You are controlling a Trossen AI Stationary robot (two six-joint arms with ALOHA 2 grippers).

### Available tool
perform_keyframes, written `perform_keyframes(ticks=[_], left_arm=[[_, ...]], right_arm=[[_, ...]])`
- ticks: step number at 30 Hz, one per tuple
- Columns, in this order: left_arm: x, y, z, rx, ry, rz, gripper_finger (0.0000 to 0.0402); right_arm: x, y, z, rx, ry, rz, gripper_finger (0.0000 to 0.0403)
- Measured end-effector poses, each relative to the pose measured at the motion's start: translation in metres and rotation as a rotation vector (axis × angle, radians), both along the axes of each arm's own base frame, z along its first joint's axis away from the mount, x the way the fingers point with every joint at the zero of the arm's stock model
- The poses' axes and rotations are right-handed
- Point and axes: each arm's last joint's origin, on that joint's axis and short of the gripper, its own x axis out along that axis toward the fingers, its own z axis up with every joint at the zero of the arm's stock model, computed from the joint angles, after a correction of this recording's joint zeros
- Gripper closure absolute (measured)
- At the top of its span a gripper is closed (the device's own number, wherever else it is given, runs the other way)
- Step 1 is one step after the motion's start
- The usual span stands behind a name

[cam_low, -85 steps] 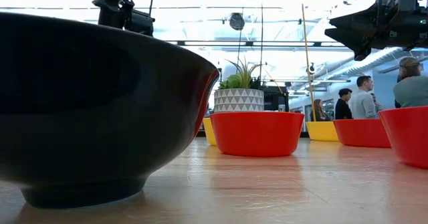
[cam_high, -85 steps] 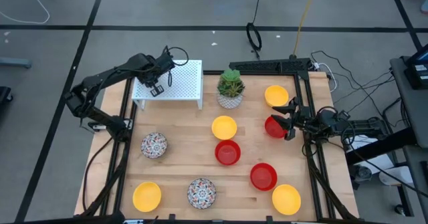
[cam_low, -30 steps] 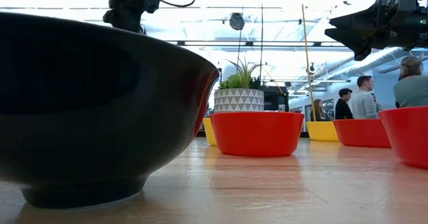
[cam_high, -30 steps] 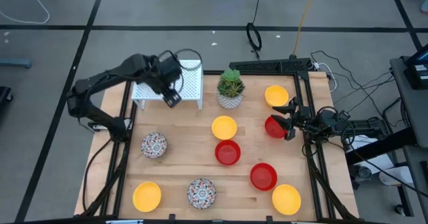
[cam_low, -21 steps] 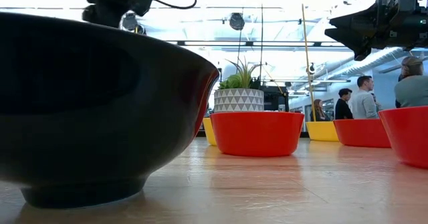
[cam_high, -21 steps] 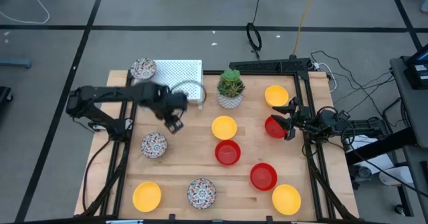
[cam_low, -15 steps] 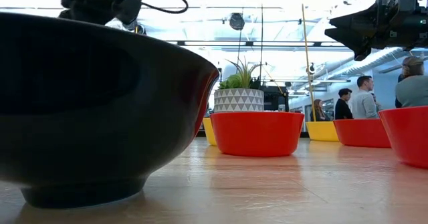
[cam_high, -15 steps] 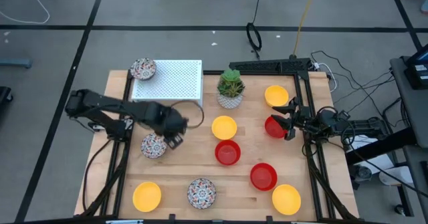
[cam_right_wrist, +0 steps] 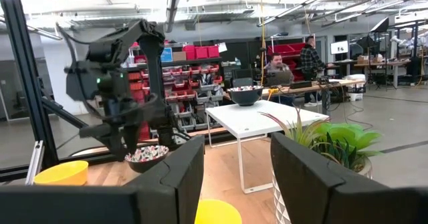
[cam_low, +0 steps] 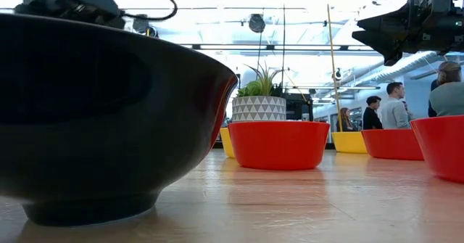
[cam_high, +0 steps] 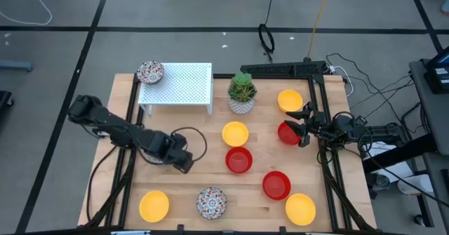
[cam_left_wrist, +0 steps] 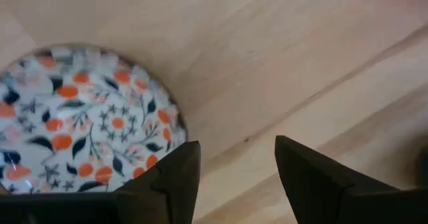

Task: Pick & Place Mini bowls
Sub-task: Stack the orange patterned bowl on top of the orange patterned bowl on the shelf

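Note:
My left gripper (cam_left_wrist: pixel 234 177) points down, open, just above a white mini bowl with a red-blue pattern (cam_left_wrist: pixel 80 117) that sits on the wood. One finger (cam_left_wrist: pixel 177 177) stands at the bowl's rim and the other over bare wood. In the high view my left gripper (cam_high: pixel 181 163) and arm hide this bowl. My right gripper (cam_high: pixel 303 123) waits open at the table's right edge, beside a red bowl (cam_high: pixel 286 132). A second patterned bowl (cam_high: pixel 149 71) rests on the white rack's far left corner. A third (cam_high: pixel 210 201) sits near the front edge.
Yellow bowls (cam_high: pixel 235 133) (cam_high: pixel 290 99) (cam_high: pixel 154 205) (cam_high: pixel 300 208) and red bowls (cam_high: pixel 238 160) (cam_high: pixel 276 184) are spread over the table. A potted plant (cam_high: pixel 242 93) stands beside the white rack (cam_high: pixel 184 84). People stand in the room behind (cam_low: pixel 395 105).
My left gripper has swung from over the white rack toward the table's near edge and gone down, its wrist rolling, until it is over the patterned bowl at the left. As the arm left, the patterned bowl on the rack came into view.

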Motion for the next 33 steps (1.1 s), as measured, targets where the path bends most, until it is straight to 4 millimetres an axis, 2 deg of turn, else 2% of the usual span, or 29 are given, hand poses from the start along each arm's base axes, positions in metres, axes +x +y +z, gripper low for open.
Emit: perform_keyframes(ticks=[14, 27, 30, 33], left_arm=[[-0.014, 0.003, -0.026, 0.022, 0.059, 0.075, 0.0203], [-0.020, 0.007, -0.051, 0.066, 0.018, 0.026, 0.0206], [-0.022, 0.008, -0.052, 0.086, 0.029, -0.013, 0.0232], [-0.021, 0.008, -0.052, 0.110, 0.022, -0.080, 0.0285]], right_arm=[[0.000, 0.000, 0.000, 0.000, 0.000, 0.000, 0.0243], [0.000, 0.000, 0.000, 0.000, 0.000, 0.000, 0.0243], [0.000, 0.000, 0.000, 0.000, 0.001, 0.000, 0.0243], [0.000, 0.000, 0.000, 0.000, 0.000, 0.000, 0.0243]])
